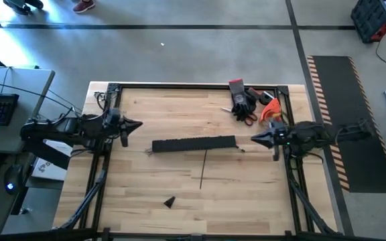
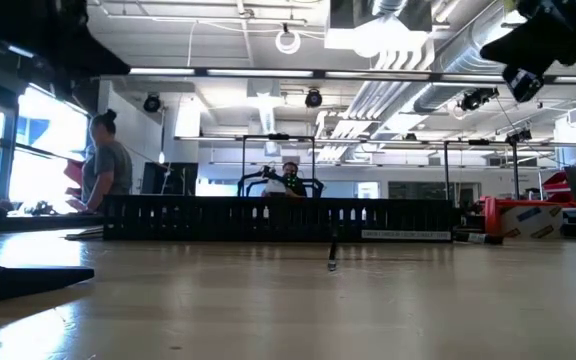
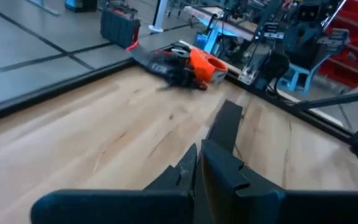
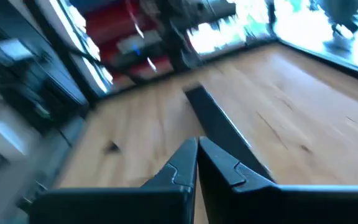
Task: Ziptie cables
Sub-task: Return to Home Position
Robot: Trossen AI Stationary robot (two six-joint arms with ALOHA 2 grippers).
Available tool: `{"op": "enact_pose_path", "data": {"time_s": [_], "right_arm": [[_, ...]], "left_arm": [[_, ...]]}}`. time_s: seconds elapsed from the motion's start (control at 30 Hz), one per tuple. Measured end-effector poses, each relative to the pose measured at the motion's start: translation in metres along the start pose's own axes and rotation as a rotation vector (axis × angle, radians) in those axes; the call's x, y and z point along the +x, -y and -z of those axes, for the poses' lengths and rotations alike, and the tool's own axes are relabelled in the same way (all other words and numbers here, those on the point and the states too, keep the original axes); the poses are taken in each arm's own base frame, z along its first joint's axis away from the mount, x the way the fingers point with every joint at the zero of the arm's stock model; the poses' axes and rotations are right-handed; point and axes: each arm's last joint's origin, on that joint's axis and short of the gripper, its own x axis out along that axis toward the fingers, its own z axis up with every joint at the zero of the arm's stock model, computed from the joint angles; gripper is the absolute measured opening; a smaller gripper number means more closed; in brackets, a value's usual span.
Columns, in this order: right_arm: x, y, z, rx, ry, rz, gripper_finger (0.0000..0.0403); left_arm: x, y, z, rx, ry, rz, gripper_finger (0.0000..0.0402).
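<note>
Cables: you are not getting a plain look at them. Only faint thin strands are showing at the duct's two ends, and they may be some of them.
Duct: it is lying across the middle of the table, long side running left to right, with its lid on. In the low view its slotted wall is facing you.
Strip: a thin black strip is lying on the wood, running from the duct's middle toward the table's near edge. Whether it is touching the duct, you cannot tell.
Left gripper: it is hovering over the table's left side, well apart from the duct and pointing toward it. Its fingers are pressing together with nothing between them.
Right gripper: it is hovering just beside the duct's right end, pointing at it. Its fingers are also pressing together, carrying nothing.
Black scrap: it is lying alone near the front edge.
Tools: a pile of black, red and orange gear is sitting at the far right corner.
Table: light wood inside a black frame.
Room: a person is standing beyond the table in the low view.
</note>
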Motion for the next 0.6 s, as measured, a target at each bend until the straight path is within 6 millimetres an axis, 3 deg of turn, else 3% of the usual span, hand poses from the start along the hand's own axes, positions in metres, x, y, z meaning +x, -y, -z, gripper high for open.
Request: {"op": "enact_pose_path", "data": {"time_s": [0.2, 0.33, 0.6], "right_arm": [[-0.011, 0.013, 0.035, 0.037, 0.139, -0.135, 0.0], [-0.002, 0.014, 0.046, -0.017, 0.183, -0.199, 0.0], [0.009, 0.027, 0.06, -0.109, 0.226, -0.219, 0.0]], "left_arm": [[0.009, -0.017, 0.045, -0.041, 0.006, -0.001, 0.0], [0.023, -0.025, 0.075, -0.061, 0.028, 0.016, 0.0], [0.022, -0.018, 0.063, 0.06, 0.146, 0.11, 0.0]]}}
